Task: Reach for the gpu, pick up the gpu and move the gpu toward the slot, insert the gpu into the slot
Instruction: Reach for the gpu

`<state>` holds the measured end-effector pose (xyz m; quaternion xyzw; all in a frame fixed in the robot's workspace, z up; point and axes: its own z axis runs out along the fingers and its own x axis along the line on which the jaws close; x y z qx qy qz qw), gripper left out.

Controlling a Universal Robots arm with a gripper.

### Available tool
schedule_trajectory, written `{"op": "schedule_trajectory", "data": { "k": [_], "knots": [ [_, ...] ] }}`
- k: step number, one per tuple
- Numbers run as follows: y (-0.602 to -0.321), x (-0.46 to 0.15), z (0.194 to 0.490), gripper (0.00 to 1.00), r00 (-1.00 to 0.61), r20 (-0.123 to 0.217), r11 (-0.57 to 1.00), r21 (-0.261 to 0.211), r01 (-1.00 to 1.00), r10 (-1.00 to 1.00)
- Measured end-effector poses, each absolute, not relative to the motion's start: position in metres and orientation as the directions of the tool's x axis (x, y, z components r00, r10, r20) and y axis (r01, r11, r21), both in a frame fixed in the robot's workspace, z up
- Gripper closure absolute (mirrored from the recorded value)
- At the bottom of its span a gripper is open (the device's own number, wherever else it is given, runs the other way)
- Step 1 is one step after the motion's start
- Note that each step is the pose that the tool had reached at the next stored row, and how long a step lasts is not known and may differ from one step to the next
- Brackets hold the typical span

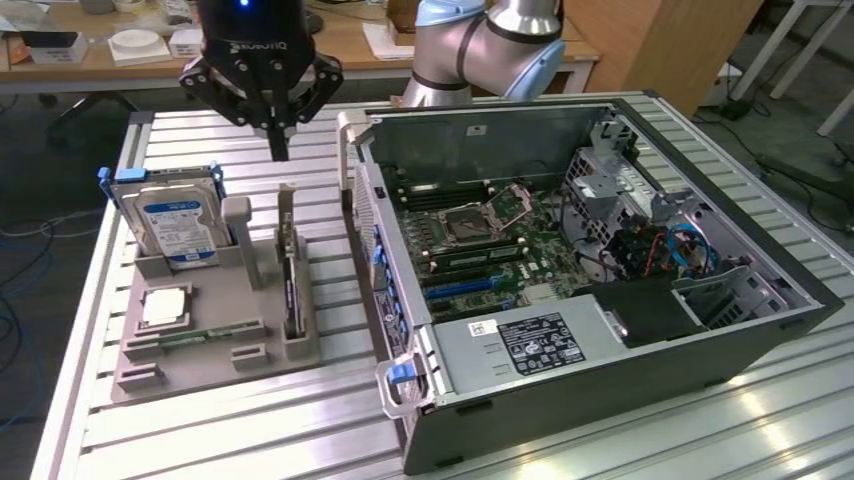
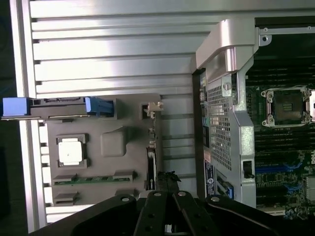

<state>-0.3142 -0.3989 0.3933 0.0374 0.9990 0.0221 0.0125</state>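
Observation:
The gpu [image 1: 287, 275] is a thin dark card standing on edge in the grey holder [image 1: 214, 340], its silver bracket pointing up. In the wrist view the gpu [image 2: 150, 164] shows edge-on along the holder's side. My gripper [image 1: 279, 148] hangs well above the table behind the holder, fingers shut and pointing down, holding nothing. From the wrist, my gripper [image 2: 167, 177] ends just beside the card's edge. The slot [image 1: 461, 272] is one of the long narrow connectors on the green motherboard [image 1: 534, 240] inside the open computer case; I cannot tell which.
A hard drive [image 1: 174, 215] with a blue-white label stands upright in the holder, with a processor chip [image 1: 163, 305] lying flat and a memory stick [image 1: 207, 335] standing on its long edge nearby. The case wall [image 1: 363, 200] rises between holder and motherboard. A power supply [image 1: 527, 345] fills the case's near end.

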Motion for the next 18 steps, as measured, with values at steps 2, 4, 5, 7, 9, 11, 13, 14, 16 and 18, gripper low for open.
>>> {"op": "schedule_trajectory", "data": {
  "k": [2,4,5,7,9,11,13,14,16,18],
  "knots": [
    [-0.399,-0.318,0.393,0.9,-0.997,-0.023,0.996,0.045,0.074,0.075],
    [-0.399,-0.323,0.393,0.9,-0.997,-0.023,0.996,0.045,0.074,0.075],
    [-0.399,-0.325,0.393,0.9,-0.997,-0.023,0.996,0.045,0.074,0.075],
    [-0.399,-0.329,0.393,0.9,-0.997,-0.023,0.996,0.045,0.074,0.075],
    [-0.399,-0.333,0.393,0.9,-0.997,-0.023,0.996,0.045,0.074,0.075],
    [-0.399,-0.336,0.393,0.9,-0.997,-0.023,0.996,0.045,0.074,0.075],
    [-0.399,-0.34,0.393,0.9,-0.997,-0.023,0.996,0.045,0.074,0.075],
    [-0.399,-0.341,0.393,0.9,-0.997,-0.023,0.996,0.045,0.074,0.075],
    [-0.399,-0.345,0.393,0.9,-0.997,-0.023,0.996,0.045,0.074,0.075],
    [-0.399,-0.349,0.393,0.9,-0.997,-0.023,0.996,0.045,0.074,0.075]
  ]
}}
